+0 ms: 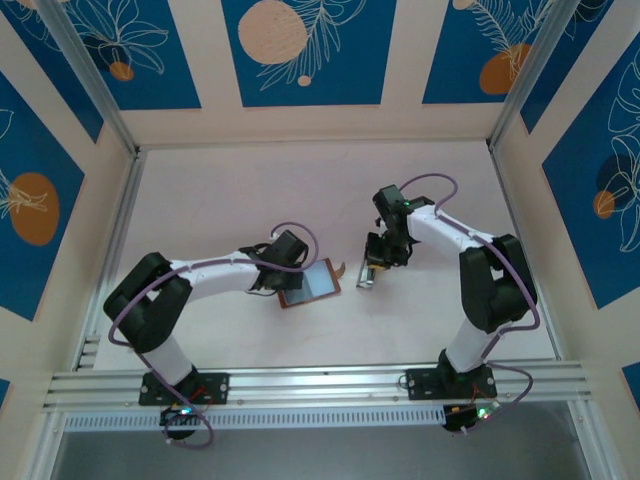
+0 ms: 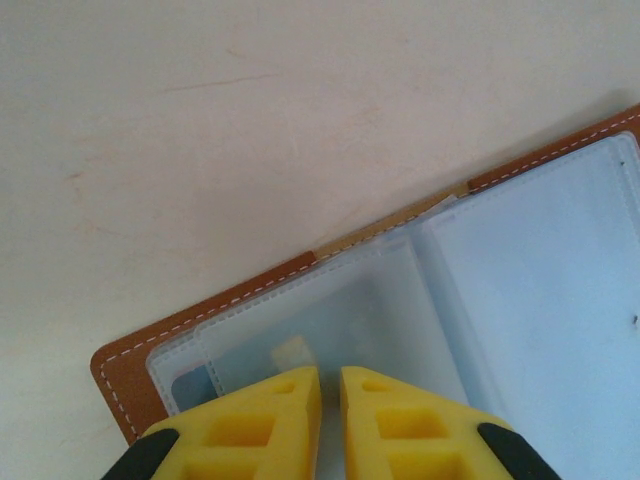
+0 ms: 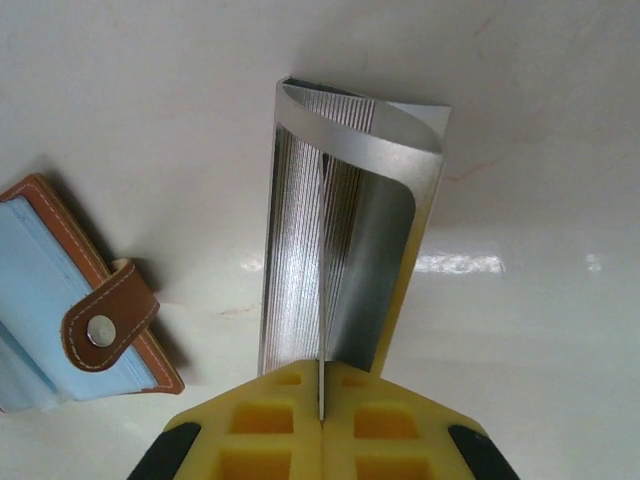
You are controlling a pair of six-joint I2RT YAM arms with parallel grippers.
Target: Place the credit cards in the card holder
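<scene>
The card holder (image 1: 312,283) lies open on the pale table (image 1: 230,200), brown leather side down and clear plastic sleeves (image 2: 520,300) facing up. In the left wrist view, white stitching runs along its leather edge. A small pale patch shows through the sleeve nearest the fingers; what it is cannot be told.

The left gripper (image 1: 280,270) is over the holder's far-left corner, with its yellow fingertips (image 2: 270,410) down on the sleeves. They are drawn almost together, with a thin slit between them. Whether a sleeve leaf is nipped there cannot be told.

Just to the right of the card holder, the right gripper (image 1: 378,262) has its fingers pressed together on a thin card that stands in a silvery ribbed piece (image 3: 340,230). The edge of that card runs straight into the seam between the yellow pads (image 3: 270,420). The piece is shiny, finely lined and curved at its far end, and it reaches away from the fingers over the table.

In the right wrist view, the card holder (image 3: 30,280) sits to the left of this gripper (image 3: 320,385) and apart from it. Its brown strap (image 3: 120,300), with a round metal snap button (image 3: 100,330), faces the silvery piece.
</scene>
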